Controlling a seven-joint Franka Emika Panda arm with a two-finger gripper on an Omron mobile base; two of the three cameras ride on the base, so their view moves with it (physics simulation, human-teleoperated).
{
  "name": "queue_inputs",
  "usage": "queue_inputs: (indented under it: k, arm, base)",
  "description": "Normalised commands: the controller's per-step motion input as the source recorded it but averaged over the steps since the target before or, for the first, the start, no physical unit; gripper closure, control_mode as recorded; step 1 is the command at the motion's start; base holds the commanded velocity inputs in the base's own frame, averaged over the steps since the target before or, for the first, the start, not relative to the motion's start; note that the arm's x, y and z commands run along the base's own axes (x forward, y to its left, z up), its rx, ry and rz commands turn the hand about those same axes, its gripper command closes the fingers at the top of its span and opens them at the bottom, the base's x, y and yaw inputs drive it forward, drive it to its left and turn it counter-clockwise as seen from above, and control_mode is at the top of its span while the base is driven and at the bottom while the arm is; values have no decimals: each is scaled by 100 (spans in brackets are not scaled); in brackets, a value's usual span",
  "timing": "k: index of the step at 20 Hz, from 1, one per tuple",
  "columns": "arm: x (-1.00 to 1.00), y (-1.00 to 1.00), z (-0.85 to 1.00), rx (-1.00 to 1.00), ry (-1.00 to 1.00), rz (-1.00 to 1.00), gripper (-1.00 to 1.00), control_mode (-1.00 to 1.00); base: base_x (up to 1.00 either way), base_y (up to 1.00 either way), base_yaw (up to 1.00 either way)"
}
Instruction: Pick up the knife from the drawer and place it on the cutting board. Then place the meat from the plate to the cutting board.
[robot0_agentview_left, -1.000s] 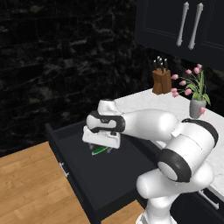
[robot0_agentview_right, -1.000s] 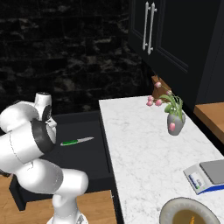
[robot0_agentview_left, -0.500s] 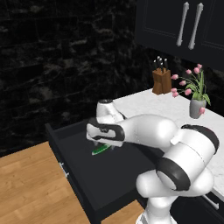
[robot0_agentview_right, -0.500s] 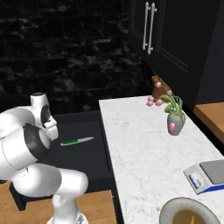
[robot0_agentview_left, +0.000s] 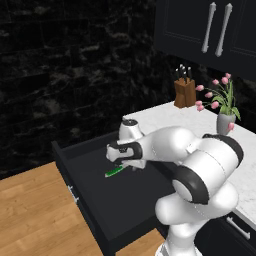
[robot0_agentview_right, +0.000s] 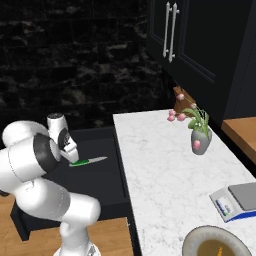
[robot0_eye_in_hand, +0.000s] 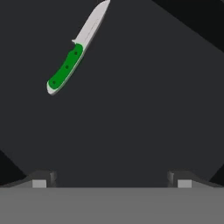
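Green-handled knife (robot0_eye_in_hand: 74, 54), slim, with a pale blade, lying flat on the dark floor of the drawer (robot0_agentview_left: 95, 200); loose, nothing touching it. Drawer: black, deep, pulled well out from under the surface, a small silver bar handle (robot0_agentview_left: 74, 195) on its front. Pincer (robot0_eye_in_hand: 111, 178): released, its two dark fingertips (robot0_eye_in_hand: 41, 178) spread wide apart with only bare drawer floor between them, poised over the drawer and off to one side of the knife; in the hand view the knife lies toward the upper left, slanted, blade pointing away. From the left base view the white arm bends low over the open drawer, with the knife's green handle showing just below the hand. Surface (robot0_agentview_right: 160, 170): white marble, beside the drawer. Plate (robot0_agentview_right: 200, 245): round, grey-rimmed, at the near end of the surface, with a small orange piece of meat (robot0_agentview_right: 218, 248) at its centre. Grey square scale (robot0_agentview_right: 237, 200) near the plate. Grey vase of pink flowers (robot0_agentview_right: 199, 135) further along the surface. Brown knife block (robot0_agentview_left: 184, 90) with black handles at the far end. Dark cabinet doors (robot0_agentview_left: 220, 30) with long silver handles above.
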Motion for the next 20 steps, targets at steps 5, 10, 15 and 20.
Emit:
queue_inputs:
  k: [5, 10, 15, 20]
  arm:
    - [53, 0, -22, 0, 7, 0, -100, -100]
    - [50, 0, -25, -1, 1, 0, -100, -100]
    - [46, 2, -21, -2, 0, 0, -100, -100]
    - [17, 11, -8, -4, 0, 0, -100, -100]
  base:
    - [0, 0, 0]
    - [0, 0, 0]
    - [0, 0, 0]
    - [0, 0, 0]
